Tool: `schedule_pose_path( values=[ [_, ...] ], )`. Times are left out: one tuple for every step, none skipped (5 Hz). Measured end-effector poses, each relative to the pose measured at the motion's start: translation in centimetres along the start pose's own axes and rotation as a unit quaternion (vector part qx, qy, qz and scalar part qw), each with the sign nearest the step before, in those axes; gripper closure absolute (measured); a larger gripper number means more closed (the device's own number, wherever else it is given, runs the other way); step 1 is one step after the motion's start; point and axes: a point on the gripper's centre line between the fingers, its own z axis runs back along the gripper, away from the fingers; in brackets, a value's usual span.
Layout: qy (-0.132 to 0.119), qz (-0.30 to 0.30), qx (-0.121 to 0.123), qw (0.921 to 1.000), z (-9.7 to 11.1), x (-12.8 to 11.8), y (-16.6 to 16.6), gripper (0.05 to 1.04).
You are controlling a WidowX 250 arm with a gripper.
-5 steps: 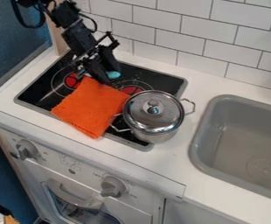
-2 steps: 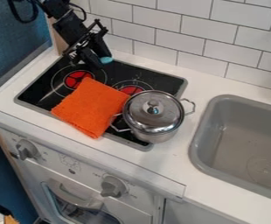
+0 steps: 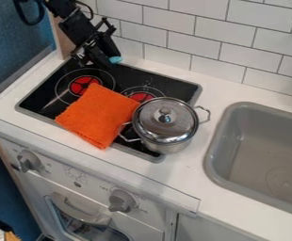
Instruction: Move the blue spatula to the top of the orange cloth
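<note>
Apparently, the black 2-finger gripper [image 3: 97, 63] clamps the blue spatula [image 3: 115, 60] near the black stovetop [image 3: 164, 84]'s back-left corner. Transfer step: come forward, lower onto the orange cloth [image 3: 99, 115].

The counter [image 3: 174, 178] is backed by white tiles [image 3: 167, 21]. A grey sink [image 3: 214, 155] is set into it.

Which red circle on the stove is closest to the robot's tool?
The left red circle, by the orange cloth's top corner; the other red circle is beside the pot.

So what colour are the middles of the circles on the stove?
Both circle middles are red, seen best in the camera view.
</note>
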Motion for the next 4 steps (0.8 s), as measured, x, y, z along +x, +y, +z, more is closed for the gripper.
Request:
schedule_pose_path(
  values=[
    [-0.005,-0.002,-0.002,1.0000,0.2,0.1,-0.2,0.741],
    [-0.007,0.000,0.011,0.9999,-0.8,0.4,0.8,0.741],
    [-0.019,-0.012,0.008,0.9997,0.0,-0.7,1.5,0.741],
    [-0.037,-0.041,0.007,0.9984,0.6,-2.1,1.9,0.741]
  ],
)
